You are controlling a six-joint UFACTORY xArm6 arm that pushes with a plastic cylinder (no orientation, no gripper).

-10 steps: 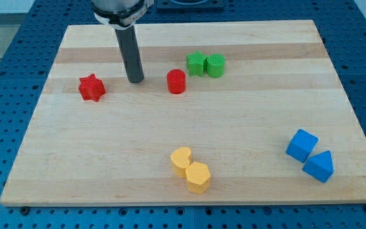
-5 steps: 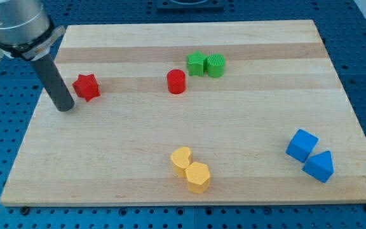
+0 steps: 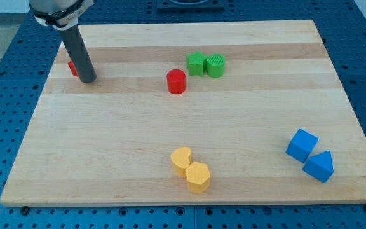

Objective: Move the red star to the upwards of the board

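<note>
The red star (image 3: 72, 69) lies near the board's left edge in the upper part, almost wholly hidden behind my rod; only a red sliver shows at the rod's left. My tip (image 3: 87, 79) rests on the wooden board (image 3: 189, 172) just below and right of the star, touching or very close to it. A red cylinder (image 3: 176, 82) stands to the right near the middle top.
A green star-like block (image 3: 197, 63) and a green cylinder (image 3: 215, 65) sit side by side above the red cylinder. Two yellow blocks (image 3: 182, 160) (image 3: 197, 177) lie at the bottom centre. A blue cube (image 3: 302, 145) and a blue triangular block (image 3: 319, 166) lie at the lower right.
My tip swung from right of the star to its lower left, then up and right. The red star has shifted up and left, now mostly hidden behind the rod.
</note>
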